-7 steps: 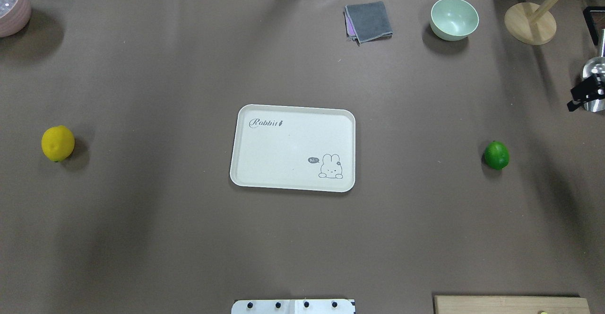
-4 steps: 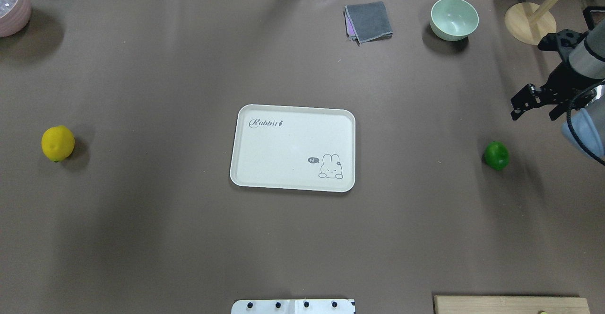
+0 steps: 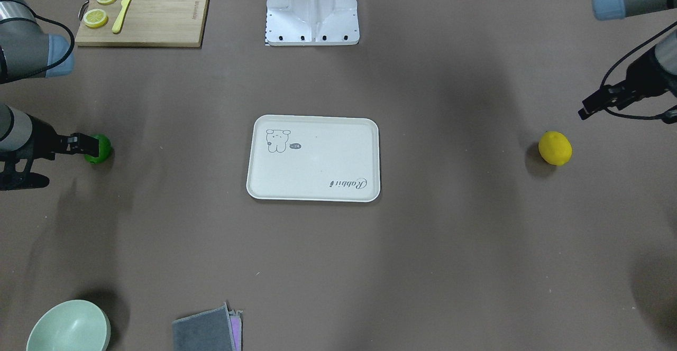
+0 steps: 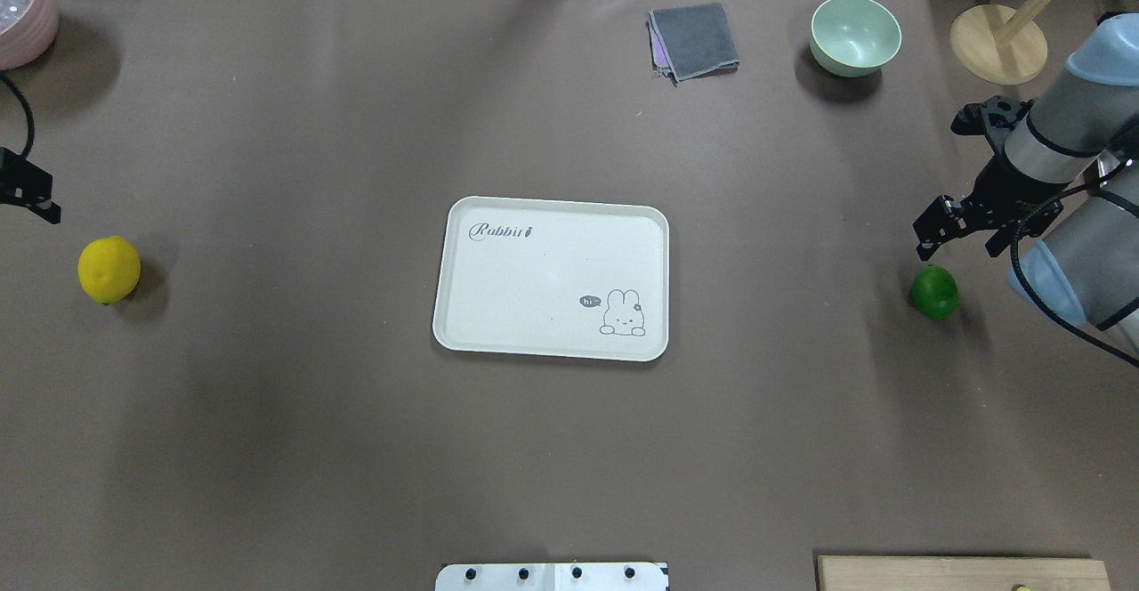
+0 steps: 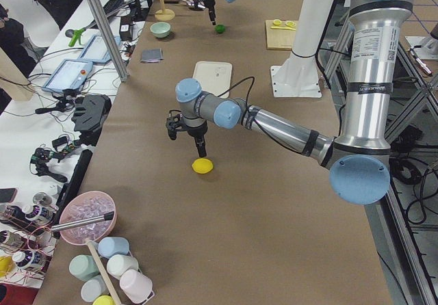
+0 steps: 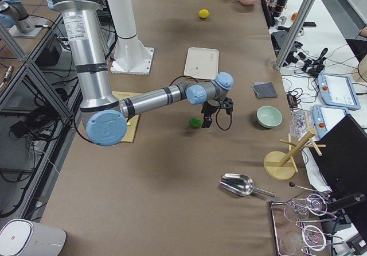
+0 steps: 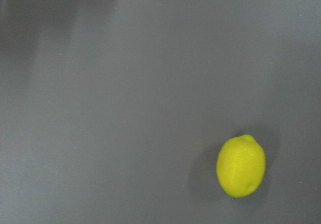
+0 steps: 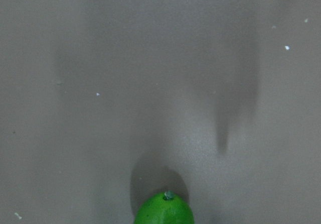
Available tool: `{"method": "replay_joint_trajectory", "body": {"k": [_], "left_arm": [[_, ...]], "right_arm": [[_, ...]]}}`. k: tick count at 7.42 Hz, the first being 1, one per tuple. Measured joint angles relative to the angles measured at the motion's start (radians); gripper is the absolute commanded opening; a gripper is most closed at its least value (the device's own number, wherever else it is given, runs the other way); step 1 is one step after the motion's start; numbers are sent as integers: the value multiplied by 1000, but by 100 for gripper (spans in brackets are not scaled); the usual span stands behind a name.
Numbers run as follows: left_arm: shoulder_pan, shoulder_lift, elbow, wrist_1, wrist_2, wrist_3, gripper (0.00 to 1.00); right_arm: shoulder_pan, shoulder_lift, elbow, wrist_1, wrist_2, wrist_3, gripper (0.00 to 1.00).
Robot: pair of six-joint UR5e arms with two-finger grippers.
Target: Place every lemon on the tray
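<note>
Your right pincer (image 4: pixel 961 233) hangs released, its fingers spread and grasping nothing, just beside the green lemon (image 4: pixel 934 294). That lemon sits on the table a little to the robot's side of the fingers. It only peeks in at the bottom edge of the right wrist view, so you are not centred over it yet.

Your left pincer (image 5: pixel 186 141) also looks released and empty. The yellow lemon (image 4: pixel 109 270) lies near it on the table, low and to the right in the left wrist view.

The tray (image 4: pixel 534 288) sits bare, well apart from both pincers and between them, probably so either arm can reach it. Centre each pincer on its lemon before clenching, since the oval fruit may roll.
</note>
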Motion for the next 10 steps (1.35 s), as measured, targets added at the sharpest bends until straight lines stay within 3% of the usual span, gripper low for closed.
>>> {"method": "replay_joint_trajectory", "body": {"k": [3,4,5,6,8,9,10], "left_arm": [[75,23,145,-258,57,-60,96],[83,41,197,-343,64,-63,96],[87,53,225,-386,68,-65,96],[88,58,240,-404,69,-68,96],[90,51,247,-412,67,-78,96],[91,38,246,-410,65,-95,96],[93,22,247,-409,63,-121,96]], "right_arm": [[-40,1,-25,5,4,0,96],[-48,1,-31,5,6,0,89],[-55,1,-37,5,8,0,74],[-59,1,-42,5,10,0,65],[-62,1,-51,5,20,0,65],[-64,1,-57,5,27,-1,60],[-65,1,-61,4,32,-3,45]]}}
